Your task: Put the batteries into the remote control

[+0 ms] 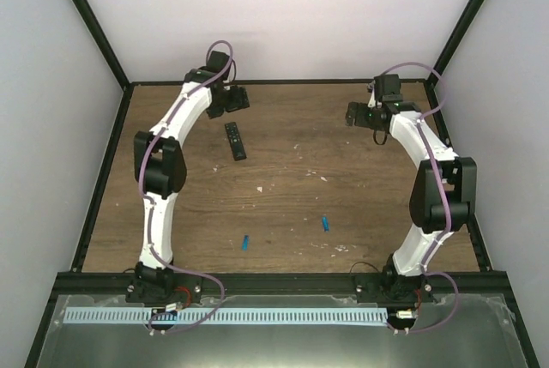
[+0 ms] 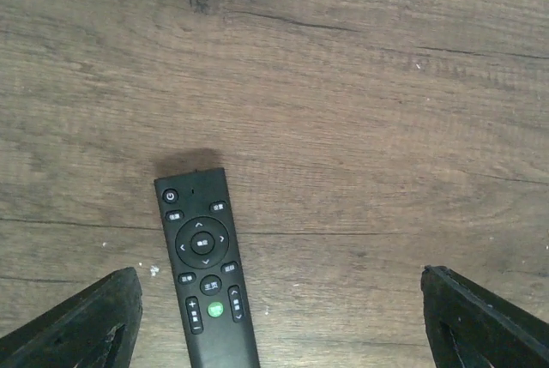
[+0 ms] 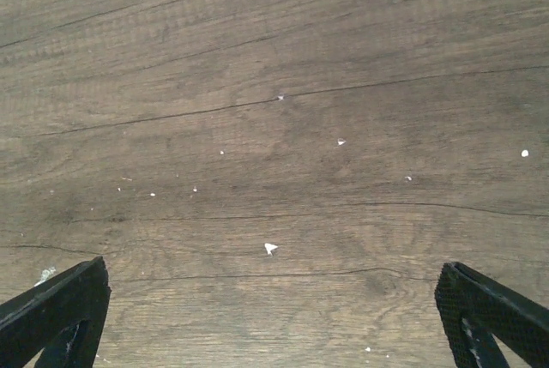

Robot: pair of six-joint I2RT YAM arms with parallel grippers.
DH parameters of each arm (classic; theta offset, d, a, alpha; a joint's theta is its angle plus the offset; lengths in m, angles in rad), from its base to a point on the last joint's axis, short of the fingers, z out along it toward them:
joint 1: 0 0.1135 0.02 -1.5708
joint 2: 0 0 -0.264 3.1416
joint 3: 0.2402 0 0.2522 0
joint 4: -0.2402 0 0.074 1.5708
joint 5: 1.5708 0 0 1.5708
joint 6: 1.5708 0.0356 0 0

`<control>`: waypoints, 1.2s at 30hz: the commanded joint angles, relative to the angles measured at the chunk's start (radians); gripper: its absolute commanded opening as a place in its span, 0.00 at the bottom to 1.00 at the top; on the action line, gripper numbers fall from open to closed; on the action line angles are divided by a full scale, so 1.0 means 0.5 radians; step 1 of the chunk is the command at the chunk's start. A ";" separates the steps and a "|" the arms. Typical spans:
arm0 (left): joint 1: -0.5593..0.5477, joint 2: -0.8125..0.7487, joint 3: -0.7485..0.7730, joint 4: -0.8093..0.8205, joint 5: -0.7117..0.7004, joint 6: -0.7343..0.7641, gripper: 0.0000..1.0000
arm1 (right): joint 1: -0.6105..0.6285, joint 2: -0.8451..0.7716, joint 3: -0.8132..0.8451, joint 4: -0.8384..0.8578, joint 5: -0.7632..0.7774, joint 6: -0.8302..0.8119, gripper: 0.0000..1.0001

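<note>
Left gripper (image 2: 279, 272): jaws stand wide apart, holding nothing and touching nothing. In the wrist view its two dark fingers (image 2: 81, 321) flank the lower corners, raised above the wood. The remote control (image 2: 206, 274) lies flat on the table (image 1: 386, 205) between them, nearer the left-hand finger, and neither finger touches it. Its button face is up and its power key is at the far end.

Right gripper (image 3: 270, 278): jaws are a little wider apart and hold nothing. It hangs over bare wood at the far right of the table, well apart from the remote control.

Limits of view: the near end of the remote control is cut off by the bottom edge of the left wrist view. The key legends are too small to read. Only the fingertips of each gripper show in the wrist views.

Surroundings: two blue batteries (image 1: 245, 242) lie toward the near edge, the right-hand battery (image 1: 325, 223) a little farther in. They are apart from each other and well apart from both grippers and the remote control. Pale specks (image 3: 271, 249) are scattered across the wood in between.
</note>
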 commanded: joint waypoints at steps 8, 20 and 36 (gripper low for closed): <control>-0.065 0.229 0.315 -0.308 -0.341 -0.220 0.90 | 0.062 0.110 0.205 -0.083 -0.020 0.020 1.00; -0.076 0.359 0.230 -0.370 -0.217 -0.314 0.87 | 0.093 0.147 0.172 -0.062 -0.107 0.039 1.00; -0.076 0.481 0.120 -0.356 -0.079 -0.311 0.78 | 0.097 0.164 0.168 -0.047 -0.150 0.024 1.00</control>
